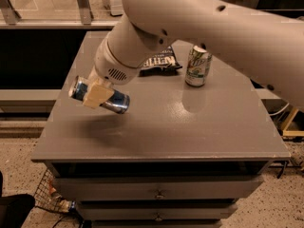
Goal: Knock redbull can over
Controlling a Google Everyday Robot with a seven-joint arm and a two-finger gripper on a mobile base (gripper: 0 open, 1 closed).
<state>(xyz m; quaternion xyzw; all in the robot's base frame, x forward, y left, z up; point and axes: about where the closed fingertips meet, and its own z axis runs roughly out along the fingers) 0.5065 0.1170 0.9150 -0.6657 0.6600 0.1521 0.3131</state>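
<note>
In the camera view, the large white robot arm (213,27) reaches from the upper right down and to the left over the flat grey table (190,132); at its end the gripper (98,95) hangs over the table's left part, near the left edge; one tan finger (92,99) lies across the front of the slim blue-and-silver redbull can (118,101), and the fingers are closed around that can, the far one hidden behind it; the redbull can lies almost level in this grasp, its silver top pointing left and a little up, its blue bottom end pointing right and a little down; it is clear of the table top, with a soft dark shadow (95,123) on the surface beneath it; a wider white-and-green drink can (198,66) stands upright toward the back right of the table, well apart from the redbull can, with a pale reflection on the table just in front of it; a dark crumpled snack bag with white lettering (164,61) lies flat just to the left of that wider can, its left part covered by the arm; under the table top sit grey drawers with small round knobs (159,194); at the lower left a wire basket (47,197) rests on the speckled floor (285,208) beside the table.
</note>
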